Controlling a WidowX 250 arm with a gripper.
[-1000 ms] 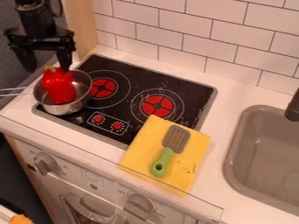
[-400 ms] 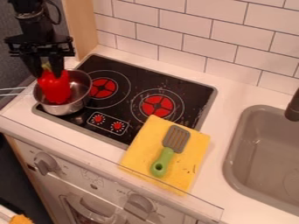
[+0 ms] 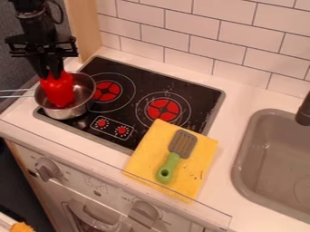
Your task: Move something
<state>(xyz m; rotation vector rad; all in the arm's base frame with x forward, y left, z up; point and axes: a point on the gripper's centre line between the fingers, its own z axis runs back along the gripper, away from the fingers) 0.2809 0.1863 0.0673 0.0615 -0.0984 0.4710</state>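
Observation:
The black gripper (image 3: 50,74) hangs at the upper left, over the metal pot, its fingers shut on the top of the red bell pepper (image 3: 59,92). The pepper stands upright inside the silver pot (image 3: 74,110), and its green stem is hidden between the fingers. The pot rests at the left side of the black stovetop, handle pointing left.
A green-handled spatula (image 3: 171,164) lies on a yellow cloth (image 3: 146,158), which overlaps the stove's (image 3: 200,97) front right edge. At the right is a grey sink (image 3: 269,149) with a dark faucet (image 3: 304,112). A tiled wall stands behind.
The gripper's fingers have come down and closed together around the pepper's top. The pepper has shifted slightly left and stands straighter, while the pot stays put.

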